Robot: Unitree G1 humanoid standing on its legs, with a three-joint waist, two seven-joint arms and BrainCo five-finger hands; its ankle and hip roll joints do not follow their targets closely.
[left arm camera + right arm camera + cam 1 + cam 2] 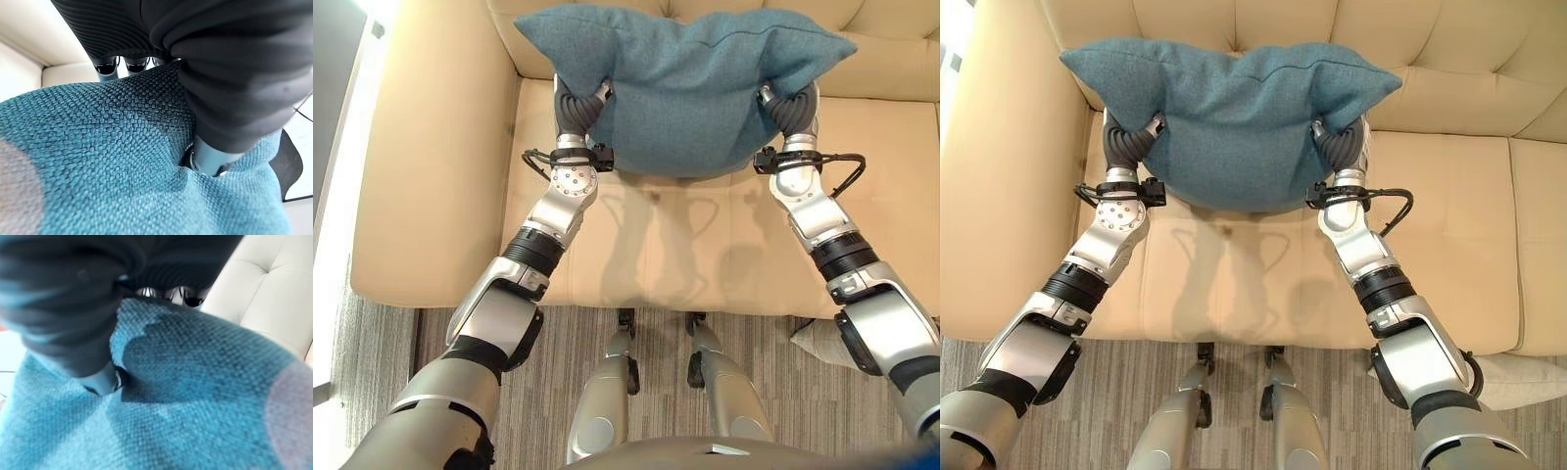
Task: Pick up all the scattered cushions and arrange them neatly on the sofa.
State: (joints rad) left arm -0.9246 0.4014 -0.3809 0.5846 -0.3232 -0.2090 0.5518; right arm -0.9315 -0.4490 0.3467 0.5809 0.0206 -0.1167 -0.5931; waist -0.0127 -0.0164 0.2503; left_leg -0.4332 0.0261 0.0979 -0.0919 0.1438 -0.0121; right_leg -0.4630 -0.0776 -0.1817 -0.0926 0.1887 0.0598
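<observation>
A teal woven cushion (685, 88) hangs above the cream sofa seat (685, 245), close to the backrest. My left hand (576, 106) grips its left edge and my right hand (793, 110) grips its right edge, so the cushion sags between them. In the left wrist view the thumb (210, 159) digs into the teal cloth (98, 161) while the fingertips (107, 66) curl over the far side. The right wrist view has the same pinch, thumb (100, 382) sunk in the fabric (195, 396). A pale cushion (1518, 377) lies on the carpet at the sofa's front right.
The sofa's wide left armrest (431, 147) and tufted backrest (1449, 59) bound the seat. A second seat section (1538, 235) continues to the right. Striped grey carpet (382, 343) lies in front of the sofa.
</observation>
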